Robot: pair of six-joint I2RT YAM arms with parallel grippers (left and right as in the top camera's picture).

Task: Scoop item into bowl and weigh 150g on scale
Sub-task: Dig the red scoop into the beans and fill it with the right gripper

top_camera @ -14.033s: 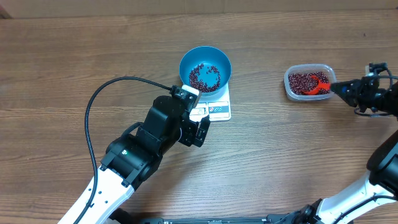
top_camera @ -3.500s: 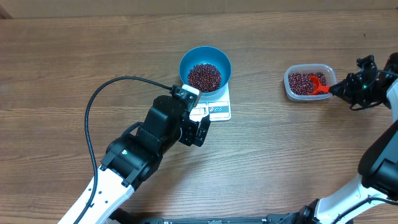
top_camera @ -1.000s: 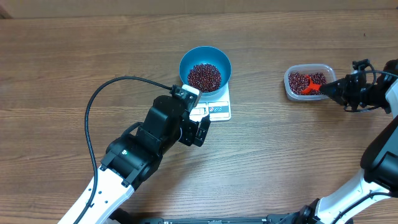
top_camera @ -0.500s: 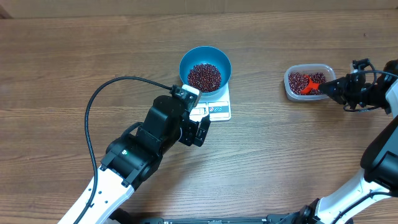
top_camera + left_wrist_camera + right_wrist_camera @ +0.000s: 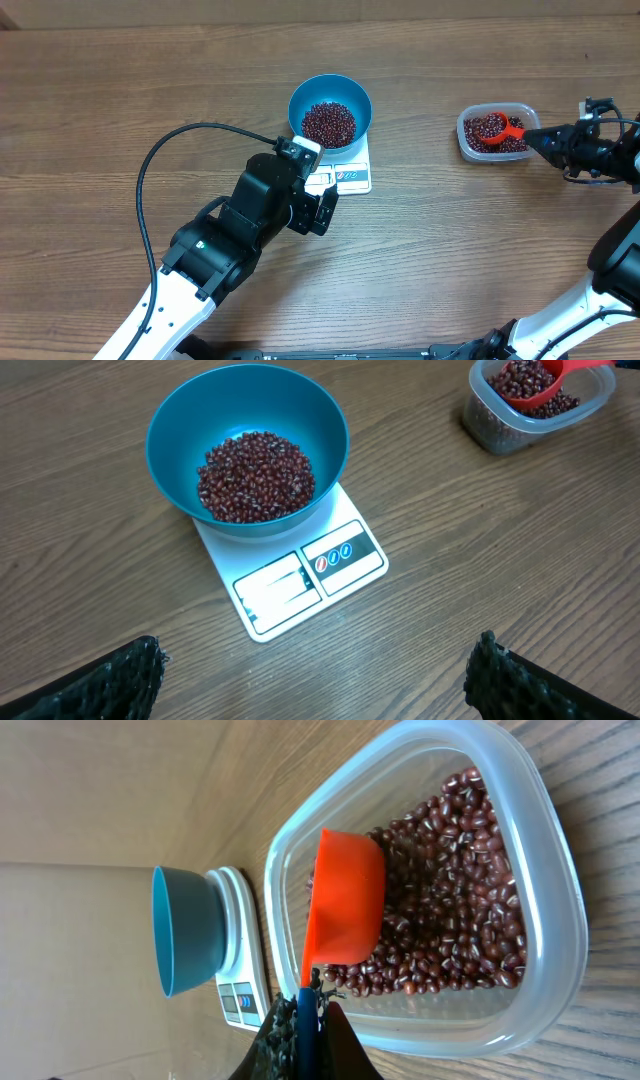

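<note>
Right fingers (image 5: 303, 1020): clenched on orange-red scoop (image 5: 348, 900), level over clear plastic tub (image 5: 550, 870) so nothing spills.
Left fingers (image 5: 115, 678): released near white scale (image 5: 300, 575), clear of round blue bowl (image 5: 180, 430) holding red-brown beans (image 5: 255, 475).

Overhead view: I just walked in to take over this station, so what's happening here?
The right gripper is shut on the handle of an orange scoop, which is loaded with beans and held over the clear tub at the right of the table. The blue bowl stands on the white scale and already holds a heap of beans. The left gripper is open and empty, hanging near the scale.
</note>
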